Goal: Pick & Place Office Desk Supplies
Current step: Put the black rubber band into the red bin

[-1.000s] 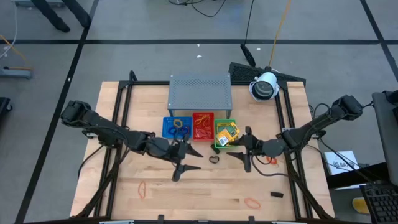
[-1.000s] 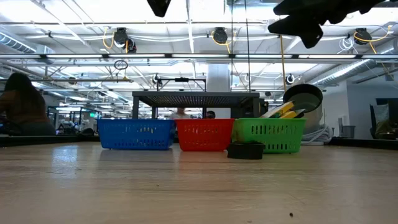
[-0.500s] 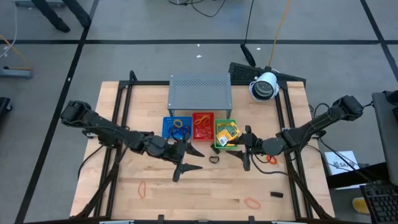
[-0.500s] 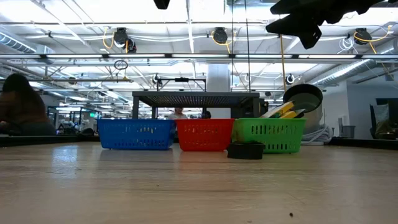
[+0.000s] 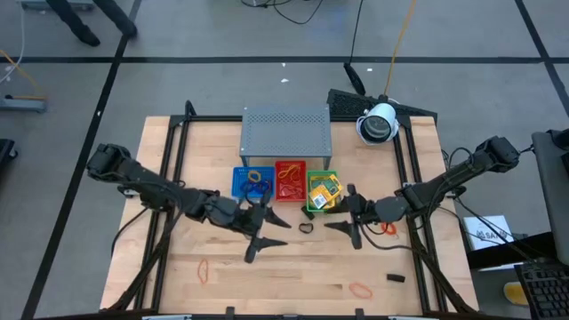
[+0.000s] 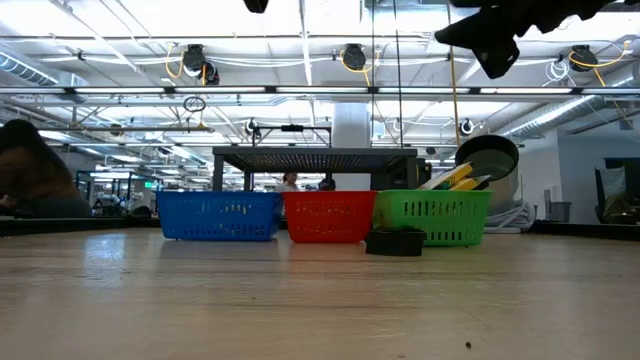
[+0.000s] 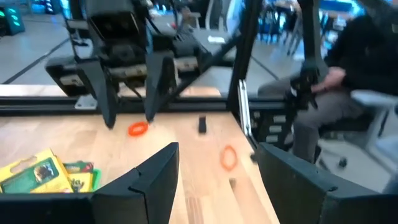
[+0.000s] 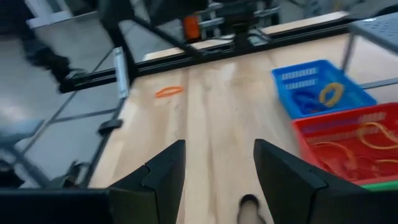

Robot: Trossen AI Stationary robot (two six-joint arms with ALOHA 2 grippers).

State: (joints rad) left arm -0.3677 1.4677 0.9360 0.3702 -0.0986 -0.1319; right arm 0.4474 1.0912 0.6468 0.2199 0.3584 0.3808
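Note:
Both grippers hover open above the table with nothing between their fingers. My left gripper [image 5: 264, 233] [image 7: 217, 152] is in front of the blue tray [image 5: 253, 180]. My right gripper [image 5: 347, 218] [image 8: 219, 149] is just right of the green tray [image 5: 323, 192], which holds yellow-and-green packets [image 5: 326, 188]. A small black piece [image 5: 306, 228] lies on the table between the grippers. An orange ring [image 5: 387, 228] lies under the right arm. Orange rubber bands [image 5: 203, 269] [image 5: 359, 289] and another black piece [image 5: 395, 278] lie near the front edge. The blue tray and the red tray [image 5: 290, 180] hold rings and bands.
A grey perforated shelf [image 5: 285, 131] stands behind the trays. A white round device [image 5: 378, 123] sits at the far right. Black frame rails [image 5: 169, 169] [image 5: 407, 169] run along both sides of the table. Bare wood lies in front of the grippers.
My right gripper has turned a little at its wrist without leaving its place. Both grippers stay open, and nothing on the table has moved.

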